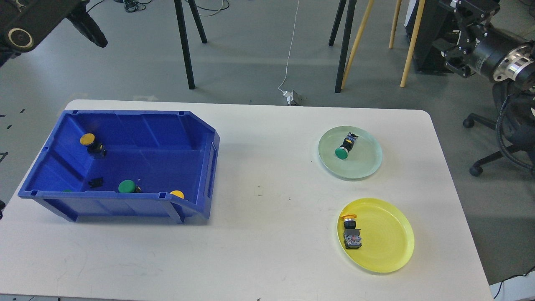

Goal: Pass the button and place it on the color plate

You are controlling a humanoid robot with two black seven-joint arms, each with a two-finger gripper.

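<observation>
Buttons are split between two places: several lie loose in the blue bin (125,167) at the counter's (267,251) left edge, and two already rest on plates near the right edge. In the bin a yellow-capped button (92,143) sits toward the back left, a green-capped button (126,186) lies against the front wall, and another yellow cap (177,194) peeks over the front lip. On the right, a green button (346,147) lies on its side on the green plate (368,167), and a yellow button (351,232) lies on the yellow plate (388,246), each matched by colour, which looks like the sorting rule.

Both arms are raised off the counter and well apart from everything. The left gripper (90,29) hangs above the far left corner holding nothing I can see, but how far open it is I cannot tell. The right gripper (453,42), beyond the far right corner, is dark and seen at an awkward angle, so its opening is unclear too. My guess is that the next button is yet to be picked.
</observation>
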